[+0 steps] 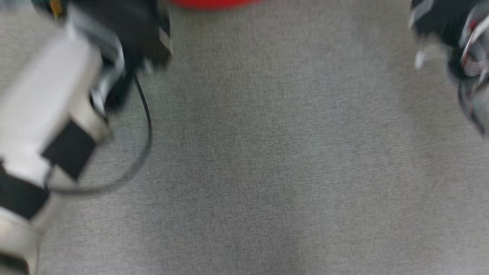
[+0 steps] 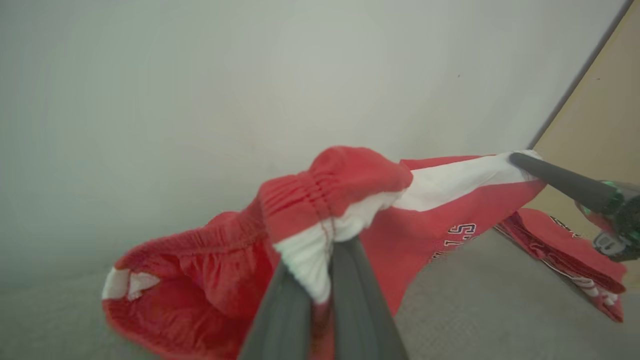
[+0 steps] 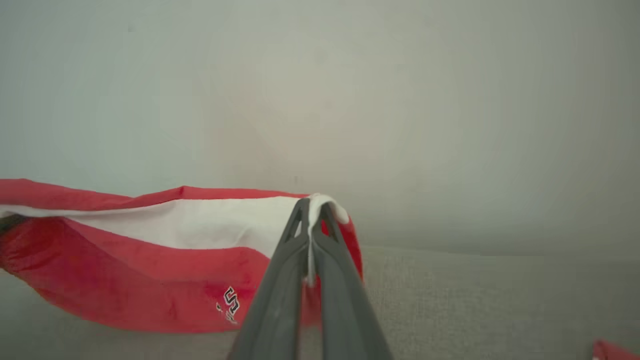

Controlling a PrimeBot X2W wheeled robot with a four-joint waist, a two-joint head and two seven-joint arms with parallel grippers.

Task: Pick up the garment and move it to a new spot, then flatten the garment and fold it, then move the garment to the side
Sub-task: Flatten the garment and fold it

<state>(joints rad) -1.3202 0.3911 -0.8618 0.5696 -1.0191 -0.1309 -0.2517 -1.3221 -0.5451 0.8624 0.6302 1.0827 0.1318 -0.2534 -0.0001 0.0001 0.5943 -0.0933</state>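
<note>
So the left fingers (image 2: 357,290) were pinched tight on the garment (image 2: 200,270), right at the bunched elastic waistband where the white panel meets the red. The right fingers (image 3: 280,300) were clamped all the way down too, on the far end of the white stripe, with a bit of white cloth poking up past the tips. Between the two grips the garment hung stretched out, the stripe running along its top edge, the red part sagging below, and some white lettering (image 2: 455,240) with a dark outline on the front. The whole thing was up off the grey fabric-covered table (image 1: 267,152), with a plain pale wall (image 3: 350,100) behind it. A second red garment (image 2: 565,250) lay on the table off past the right fingers, looking folded. The head view was pretty blurry: pale left forearm (image 1: 46,107) at the left, a black cable (image 1: 147,126) looping beside it, and a sliver of red at the top edge.
</note>
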